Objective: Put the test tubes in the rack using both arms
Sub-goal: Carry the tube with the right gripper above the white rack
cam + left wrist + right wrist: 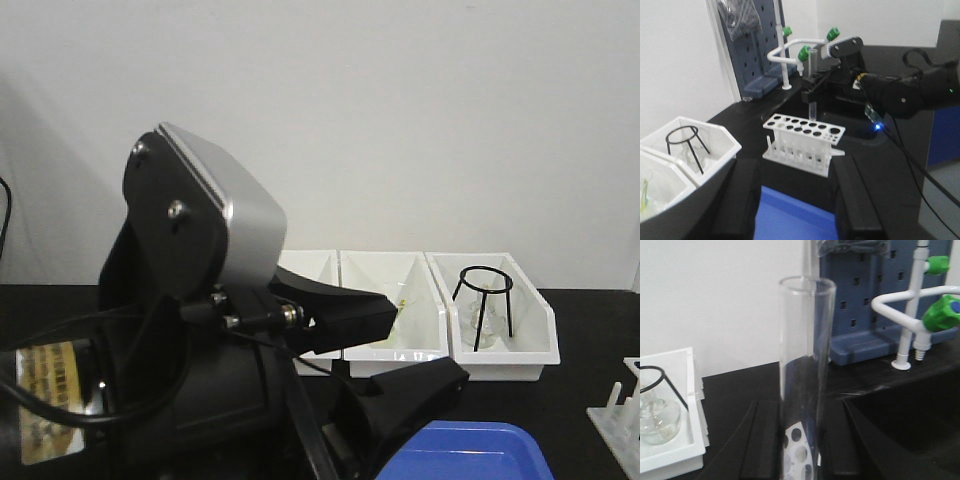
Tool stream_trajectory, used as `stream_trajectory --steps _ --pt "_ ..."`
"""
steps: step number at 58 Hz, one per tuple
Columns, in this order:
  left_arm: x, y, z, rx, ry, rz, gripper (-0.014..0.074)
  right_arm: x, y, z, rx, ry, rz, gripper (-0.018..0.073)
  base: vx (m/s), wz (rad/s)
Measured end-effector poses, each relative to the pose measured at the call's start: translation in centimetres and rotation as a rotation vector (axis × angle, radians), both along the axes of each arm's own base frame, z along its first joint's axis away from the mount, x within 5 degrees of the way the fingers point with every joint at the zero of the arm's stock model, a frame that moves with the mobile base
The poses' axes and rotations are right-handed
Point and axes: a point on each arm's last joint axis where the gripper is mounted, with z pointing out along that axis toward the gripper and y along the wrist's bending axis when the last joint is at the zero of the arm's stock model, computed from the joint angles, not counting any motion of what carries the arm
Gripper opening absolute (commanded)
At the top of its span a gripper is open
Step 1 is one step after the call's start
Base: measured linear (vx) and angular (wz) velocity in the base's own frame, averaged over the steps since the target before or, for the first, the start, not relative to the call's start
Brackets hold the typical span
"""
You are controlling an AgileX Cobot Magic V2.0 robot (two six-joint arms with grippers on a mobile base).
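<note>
**Right gripper**: closed on one tube, pinched at about mid-length. The tube stands upright with its open rim well above the jaws.

**Tube:** clear glass, thin-walled, apparently empty. Its lower end hangs straight below the right gripper, at the back row of the rack. Whether it has entered a hole cannot be told.

**Handling (judged):**
- The tube is likely light, stiff, slick and brittle.
- The mid-length hold looks sound, leaving the lower part free to go down a hole.
- A light squeeze should do; a hard one risks cracking the glass and a slack one lets it slide through the pads.
- It needs to stay plumb, since a sideways push against a hole's edge could chip it or tip it in the grip.

**Rack:** white plastic, directly under the right gripper, with rows of round holes in the top plate and pegs along one side.
- No other tube shows in it.
- It is probably light enough to shift if the tube is pushed sideways.

**Left gripper**: jaws spread wide, nothing between them. It faces the rack from the side opposite the right gripper.

**Tray**: blue, under the left gripper, on the near side of the rack.

**Bins**: white, behind the left gripper. One holds a black wire tripod over a flask.

**Sink**: dark basin beside the right gripper.

**Tap**: white with green knobs, behind the right gripper.

**Pegboard**: blue, behind the tap.
</note>
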Motion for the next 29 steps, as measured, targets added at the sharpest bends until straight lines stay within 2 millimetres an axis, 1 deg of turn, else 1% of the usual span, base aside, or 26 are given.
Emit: stream_trajectory --steps 13,18,29 --pt "0.4 -0.8 -1.5 0.08 0.046 -0.009 0.0365 1.8 -0.3 -0.7 -0.001 0.025 0.034 -0.0006 0.0 0.0" --pt "0.7 -1.3 -2.1 0.099 0.056 -0.01 0.036 2.2 -0.4 -1.4 -0.006 0.046 0.042 -0.0006 0.0 0.0" --pt "0.9 -1.7 -2.5 0.112 0.064 -0.01 0.036 3.1 -0.7 -2.7 -0.023 0.055 0.053 -0.0006 0.0 0.0"
